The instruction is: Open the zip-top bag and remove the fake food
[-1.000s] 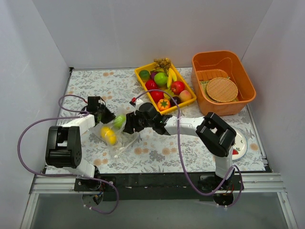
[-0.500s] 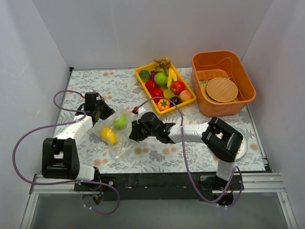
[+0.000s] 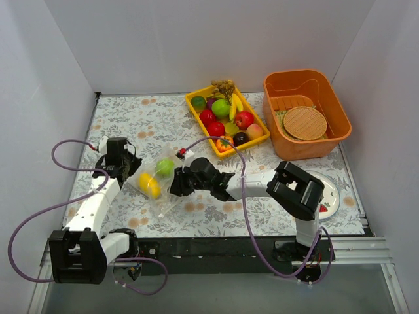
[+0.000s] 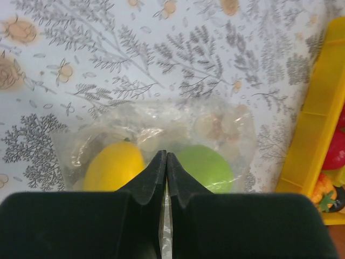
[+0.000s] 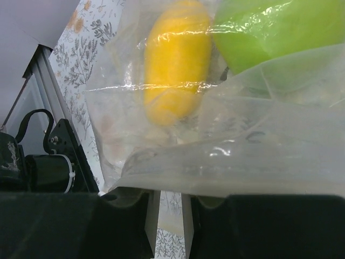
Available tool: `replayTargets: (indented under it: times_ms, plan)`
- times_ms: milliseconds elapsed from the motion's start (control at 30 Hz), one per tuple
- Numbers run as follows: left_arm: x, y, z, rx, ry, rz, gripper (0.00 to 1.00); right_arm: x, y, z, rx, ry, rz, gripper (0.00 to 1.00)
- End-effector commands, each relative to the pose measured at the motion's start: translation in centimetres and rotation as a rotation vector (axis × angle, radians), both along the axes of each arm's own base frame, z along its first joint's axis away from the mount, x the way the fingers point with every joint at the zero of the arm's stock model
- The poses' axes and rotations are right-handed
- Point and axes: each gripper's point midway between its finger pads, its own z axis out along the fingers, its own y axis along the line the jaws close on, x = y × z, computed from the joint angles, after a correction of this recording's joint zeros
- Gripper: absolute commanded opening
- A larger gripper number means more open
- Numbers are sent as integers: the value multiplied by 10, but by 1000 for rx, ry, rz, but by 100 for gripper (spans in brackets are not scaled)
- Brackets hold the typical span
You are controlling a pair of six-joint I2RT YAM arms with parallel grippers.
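Note:
The zip-top bag (image 3: 160, 196) lies on the flowered cloth left of centre, holding a yellow lemon (image 3: 148, 184) and a green apple (image 3: 165, 167). My left gripper (image 3: 129, 171) is at its left edge. In the left wrist view the jaws (image 4: 166, 157) are shut with nothing between them, and the bag (image 4: 226, 127), lemon (image 4: 110, 170) and apple (image 4: 207, 167) lie just ahead. My right gripper (image 3: 177, 185) is at the bag's right edge. In the right wrist view the bag's edge (image 5: 259, 156) covers its tips (image 5: 171, 183), above it the lemon (image 5: 175, 59) and apple (image 5: 275, 27).
A yellow tray (image 3: 258, 116) full of toy fruit stands behind the bag and shows at the right of the left wrist view (image 4: 318, 124). An orange basin (image 3: 338, 104) with wicker mats is at the back right. A white plate (image 3: 330, 199) lies beside the right arm.
My left gripper has pulled back to the left and up. The bag still lies on the cloth much where it was. My right gripper has shifted slightly left and nearer.

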Motion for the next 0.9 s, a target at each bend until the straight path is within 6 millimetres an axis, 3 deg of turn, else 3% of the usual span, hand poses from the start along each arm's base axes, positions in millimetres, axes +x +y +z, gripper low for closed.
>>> replayTargets:
  times_ms: [0,133,400,467,633,867]
  plan:
    - [-23,0,-39,-46,115,57,1,0,18,10,90,-10,10,29]
    - [-23,-7,-52,-91,123,51,0,4,21,9,99,-30,1,43]
    - [-36,-11,-73,-136,150,74,0,0,42,6,98,-42,47,52]
    - [-40,-14,-77,-152,152,65,0,-3,44,-6,47,-52,58,57]
    - [-45,-19,-85,-179,156,58,0,-3,44,-10,2,-98,50,74]
    - [-49,-27,-94,-222,155,44,0,-19,53,-13,-18,-131,157,81]
